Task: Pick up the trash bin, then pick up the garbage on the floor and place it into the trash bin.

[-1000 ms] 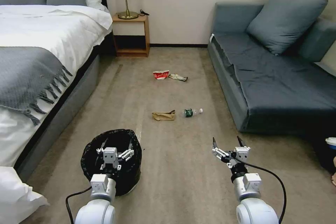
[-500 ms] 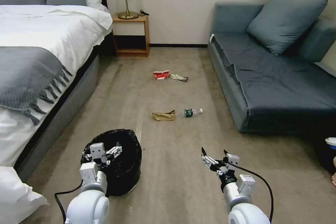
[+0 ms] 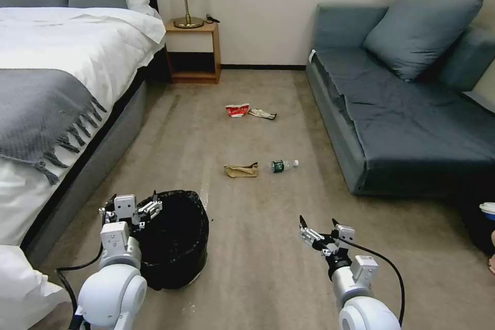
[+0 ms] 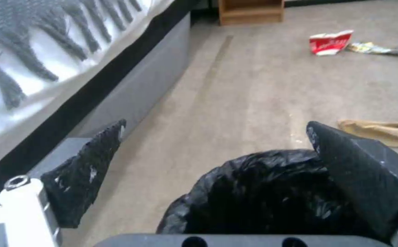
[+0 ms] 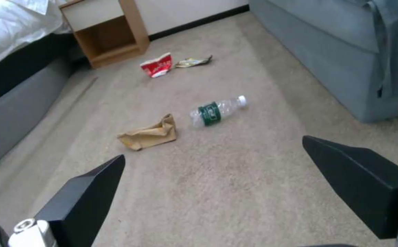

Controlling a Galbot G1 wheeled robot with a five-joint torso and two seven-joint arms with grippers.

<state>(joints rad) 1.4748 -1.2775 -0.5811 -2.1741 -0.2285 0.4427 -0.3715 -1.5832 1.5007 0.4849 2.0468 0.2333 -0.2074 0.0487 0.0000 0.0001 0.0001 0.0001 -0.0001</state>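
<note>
Carpet: left end effector (image 3: 132, 208) spread beside trash bin (image 3: 178, 247).

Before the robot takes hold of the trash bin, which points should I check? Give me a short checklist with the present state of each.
1. Left gripper open: ok.
2. Left gripper at the trash bin, by the rim on the bed side: ok, its fingers are still above the rim.
3. Bin gripped: not ok, jaws not shut on it.
4. Bin upright on the floor: ok.
5. Right gripper open, holding nothing, over bare carpet: ok.
6. Paper bag, bottle, cup and wrapper on the floor ahead: ok.
</note>
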